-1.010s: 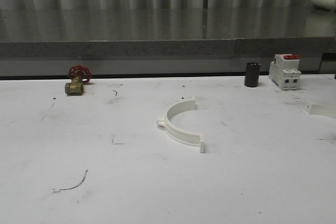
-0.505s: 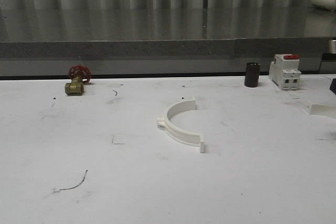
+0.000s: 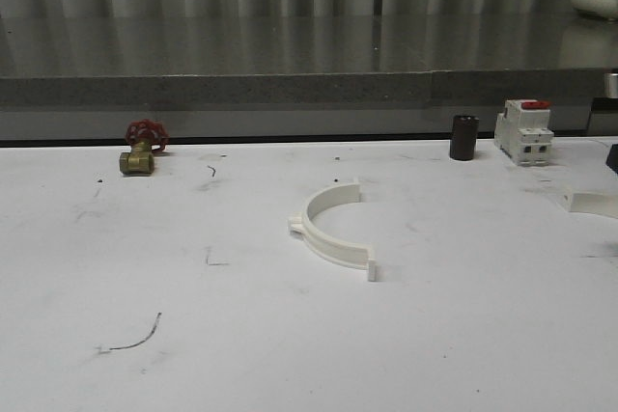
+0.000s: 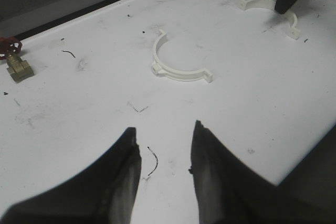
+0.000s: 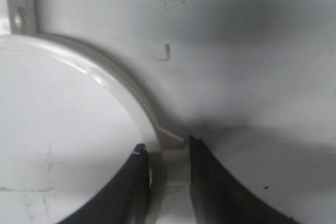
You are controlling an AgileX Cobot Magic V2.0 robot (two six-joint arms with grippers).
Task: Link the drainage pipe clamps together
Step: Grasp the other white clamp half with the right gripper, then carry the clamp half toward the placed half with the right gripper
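One white drainage pipe clamp (image 3: 333,229) lies flat in the middle of the table, its open side facing back and right; it also shows as the clamp (image 4: 181,73). The second clamp (image 3: 591,202) lies at the table's right edge. My right gripper (image 5: 167,153) is down over this clamp (image 5: 126,95). Its jaws stand one on each side of the band at the small middle tab, with a thin gap on the inner side. The right gripper (image 3: 612,156) shows as a dark tip. My left gripper (image 4: 166,140) hovers open over bare table, well short of the middle clamp.
A brass valve with a red handwheel (image 3: 143,147) sits at the back left. A dark cylinder (image 3: 464,137) and a white breaker with a red top (image 3: 524,130) stand at the back right. A grey ledge (image 3: 290,89) bounds the table behind.
The right gripper's dark tip came into view at the right edge by half a second ago and has moved only a little since. Neither clamp has moved.
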